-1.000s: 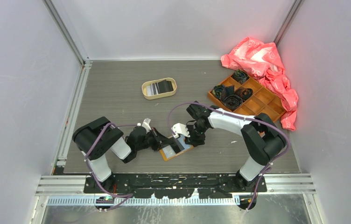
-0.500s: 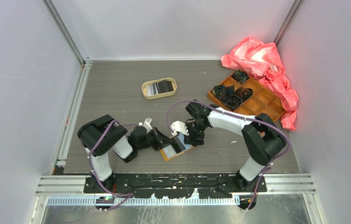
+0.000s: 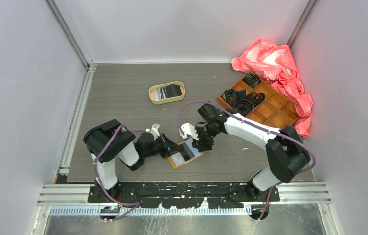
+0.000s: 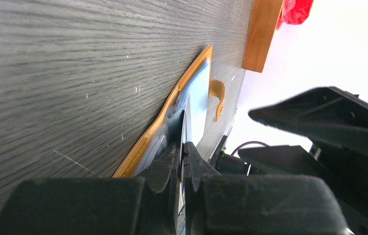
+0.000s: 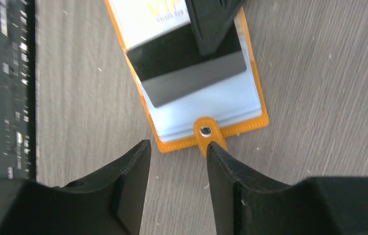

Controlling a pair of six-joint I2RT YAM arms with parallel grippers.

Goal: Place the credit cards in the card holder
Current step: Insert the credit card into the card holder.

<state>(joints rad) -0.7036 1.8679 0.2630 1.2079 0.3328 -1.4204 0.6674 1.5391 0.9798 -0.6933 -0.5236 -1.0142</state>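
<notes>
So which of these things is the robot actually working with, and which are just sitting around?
Part of the job:
- card holder, lying open
- card pinched in the left gripper
- right gripper, open by the snap tab
- spare cards in the oval tray

Just lying about:
- orange compartment box holding black rolls
- pink plastic bag

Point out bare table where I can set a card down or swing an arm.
Free: far-left table between the rail and oval tray; near-right boards between card holder and orange box. Crowded: left gripper, pinching a card, and right gripper over the holder; pink bag corner.
</notes>
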